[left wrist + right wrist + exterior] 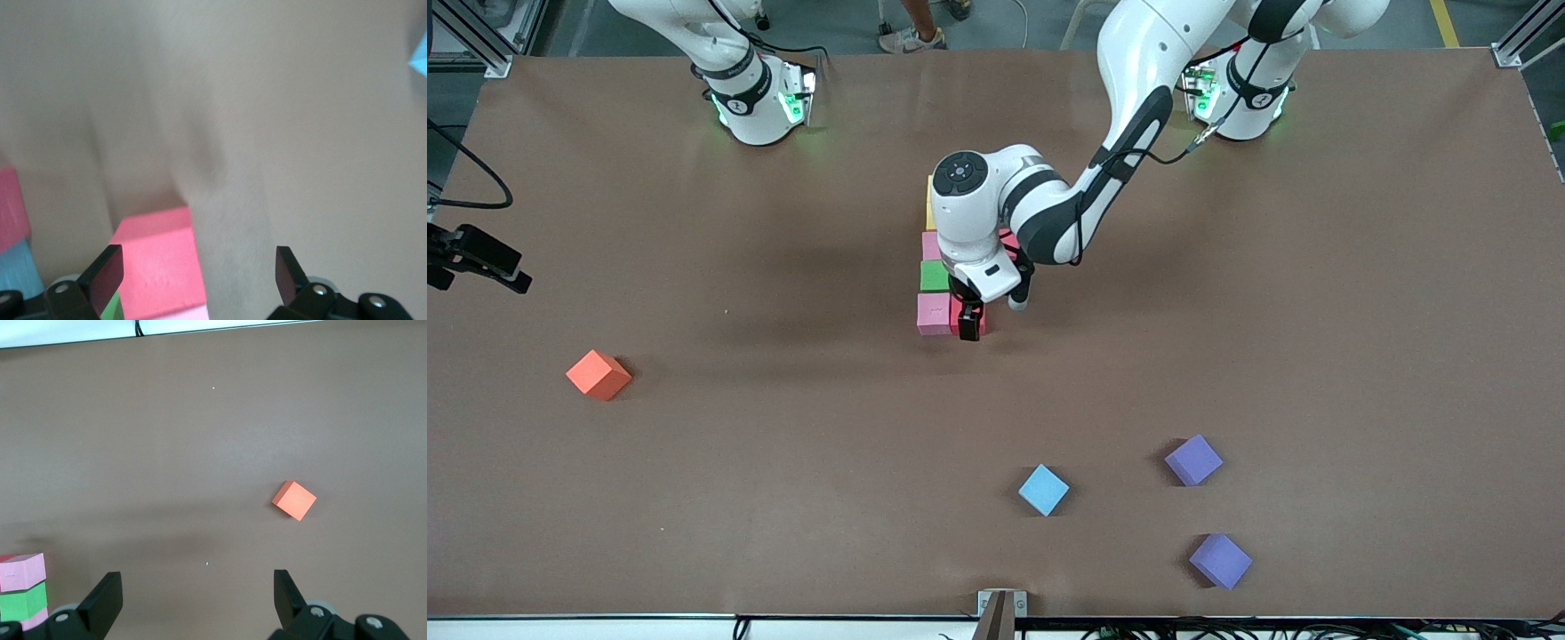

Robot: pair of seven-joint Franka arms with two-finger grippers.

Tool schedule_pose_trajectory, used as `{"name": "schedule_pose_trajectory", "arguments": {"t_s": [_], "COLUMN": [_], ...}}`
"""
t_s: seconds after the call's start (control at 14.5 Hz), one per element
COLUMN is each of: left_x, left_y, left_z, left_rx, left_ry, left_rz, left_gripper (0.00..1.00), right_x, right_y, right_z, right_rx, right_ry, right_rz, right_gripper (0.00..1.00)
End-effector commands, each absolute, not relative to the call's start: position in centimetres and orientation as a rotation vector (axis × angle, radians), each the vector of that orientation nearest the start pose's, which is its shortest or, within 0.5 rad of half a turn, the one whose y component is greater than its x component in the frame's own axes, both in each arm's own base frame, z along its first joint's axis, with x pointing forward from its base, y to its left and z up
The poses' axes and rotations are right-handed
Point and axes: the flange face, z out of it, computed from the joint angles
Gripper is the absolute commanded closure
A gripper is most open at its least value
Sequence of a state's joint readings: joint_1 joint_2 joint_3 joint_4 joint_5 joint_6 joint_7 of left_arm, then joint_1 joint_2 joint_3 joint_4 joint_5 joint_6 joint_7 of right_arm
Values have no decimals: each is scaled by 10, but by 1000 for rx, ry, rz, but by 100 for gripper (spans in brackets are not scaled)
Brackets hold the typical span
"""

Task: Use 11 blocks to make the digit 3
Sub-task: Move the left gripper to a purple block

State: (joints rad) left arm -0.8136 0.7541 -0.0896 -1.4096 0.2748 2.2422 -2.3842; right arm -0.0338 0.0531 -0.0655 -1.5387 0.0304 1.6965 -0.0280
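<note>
Blocks of the digit 3 lie in a line at the table's middle: yellow [929, 203], pink [931, 244], green [934, 276], pink [934, 313]. A red block [980, 327] sits beside that last pink one. My left gripper [993, 313] hangs low over the red block, open. In the left wrist view the red block [160, 260] stands between the spread fingers [107, 273], close to one of them. Loose blocks lie nearer the front camera: light blue [1043, 489], purple [1193, 460], purple [1220, 561]. My right gripper [198, 590] is open, empty, high over bare table.
An orange cube [599, 374] sits alone toward the right arm's end of the table, also seen as the orange cube [294, 500] from the right wrist. A black device [476, 256] with a cable overhangs that end's edge. The right arm waits.
</note>
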Motion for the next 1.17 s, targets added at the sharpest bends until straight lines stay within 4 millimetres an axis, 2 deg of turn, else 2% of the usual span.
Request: {"name": "schedule_pose_trajectory", "arguments": {"t_s": [0.0,0.14,0.34,0.62,0.69,0.89,0.96,1.1], "left_x": [505,536,569,630,642,672,682,698], "left_y": [-527,-491,-440,-350,-330,-266,-249,-230], "left_z": [272,277,281,280,280,277,280,274], "left_rx": [-2572,-2600,-2643,-2716,-2731,-2787,-2806,-2873], "left_ry": [-1825,-1727,-1532,-1339,-1302,-1164,-1146,-1172], "left_rz": [-292,-294,-272,-235,-230,-207,-215,-287], "left_gripper": [0,0,0,0,0,0,0,0], "right_x": [573,573,573,574,574,575,575,575], "right_y": [-56,-56,-56,-50,-43,-41,-42,-42], "right_z": [628,629,627,627,627,627,627,628], "right_rx": [-3127,-3125,-3125,-3124,-3124,-3125,-3124,-3125], "right_ry": [112,110,110,93,74,69,71,71], "right_rz": [-167,-169,-162,-162,-162,-164,-164,-167], "right_gripper": [0,0,0,0,0,0,0,0]}}
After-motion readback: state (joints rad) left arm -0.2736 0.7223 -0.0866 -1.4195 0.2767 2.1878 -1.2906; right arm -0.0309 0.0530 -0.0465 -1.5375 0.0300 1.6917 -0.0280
